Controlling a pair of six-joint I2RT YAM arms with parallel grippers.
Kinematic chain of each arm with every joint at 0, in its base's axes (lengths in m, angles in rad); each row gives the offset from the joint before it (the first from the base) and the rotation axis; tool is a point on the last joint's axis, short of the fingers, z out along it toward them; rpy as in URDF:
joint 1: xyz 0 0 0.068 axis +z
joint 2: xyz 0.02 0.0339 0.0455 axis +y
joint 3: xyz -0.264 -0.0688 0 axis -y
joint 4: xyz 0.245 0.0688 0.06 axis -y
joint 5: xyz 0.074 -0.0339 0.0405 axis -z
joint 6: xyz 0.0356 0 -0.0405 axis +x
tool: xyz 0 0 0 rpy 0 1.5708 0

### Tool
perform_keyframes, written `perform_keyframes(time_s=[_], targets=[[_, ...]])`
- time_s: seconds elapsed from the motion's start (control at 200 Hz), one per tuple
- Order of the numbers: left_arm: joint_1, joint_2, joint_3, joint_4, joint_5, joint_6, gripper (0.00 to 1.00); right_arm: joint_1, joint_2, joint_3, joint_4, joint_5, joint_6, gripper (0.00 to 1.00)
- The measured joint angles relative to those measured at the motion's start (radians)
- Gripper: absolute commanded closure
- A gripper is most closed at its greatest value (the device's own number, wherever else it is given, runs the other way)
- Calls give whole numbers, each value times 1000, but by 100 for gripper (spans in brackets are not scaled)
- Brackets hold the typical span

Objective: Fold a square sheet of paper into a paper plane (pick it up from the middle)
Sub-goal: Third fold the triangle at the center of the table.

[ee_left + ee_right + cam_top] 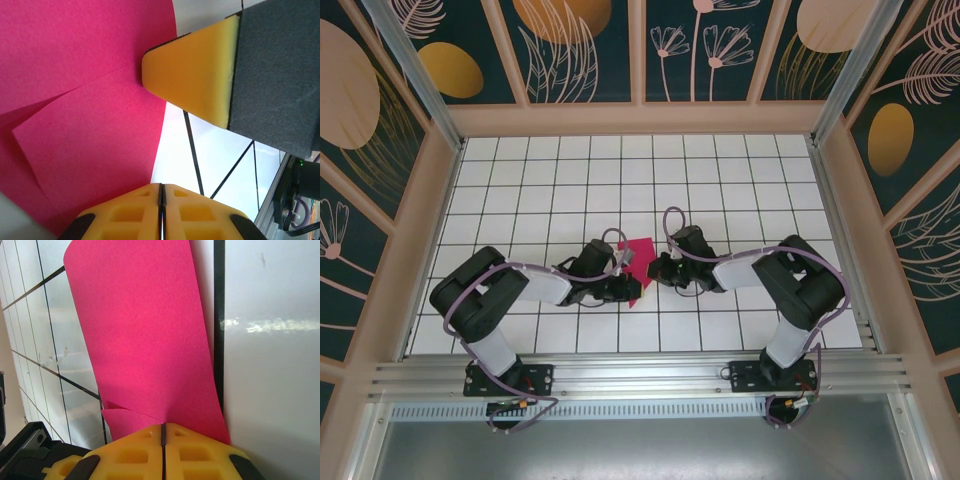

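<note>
The folded magenta sheet of paper sits mid-frame in the top view, between the two pincers. The left gripper is closed to a hairline on the sheet's lower left part. The right gripper pinches its right edge just as tightly.

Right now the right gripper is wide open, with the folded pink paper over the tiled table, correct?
No. The right gripper is not open: its jaws are closed together on the pink paper, as the right wrist view shows. The rest stands: the folded paper is over the tiled table.
</note>
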State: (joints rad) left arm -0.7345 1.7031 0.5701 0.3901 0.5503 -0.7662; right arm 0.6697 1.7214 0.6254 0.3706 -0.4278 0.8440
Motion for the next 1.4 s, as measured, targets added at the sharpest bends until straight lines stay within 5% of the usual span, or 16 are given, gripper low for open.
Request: perform_keyframes(time_s=[1.081, 1.401], targets=[[-8, -208, -185, -70, 33, 58, 89, 8, 0, 37, -65, 16, -2, 89], [-11, -242, 26, -256, -121, 39, 92, 35, -8, 99, -139, 63, -27, 86]])
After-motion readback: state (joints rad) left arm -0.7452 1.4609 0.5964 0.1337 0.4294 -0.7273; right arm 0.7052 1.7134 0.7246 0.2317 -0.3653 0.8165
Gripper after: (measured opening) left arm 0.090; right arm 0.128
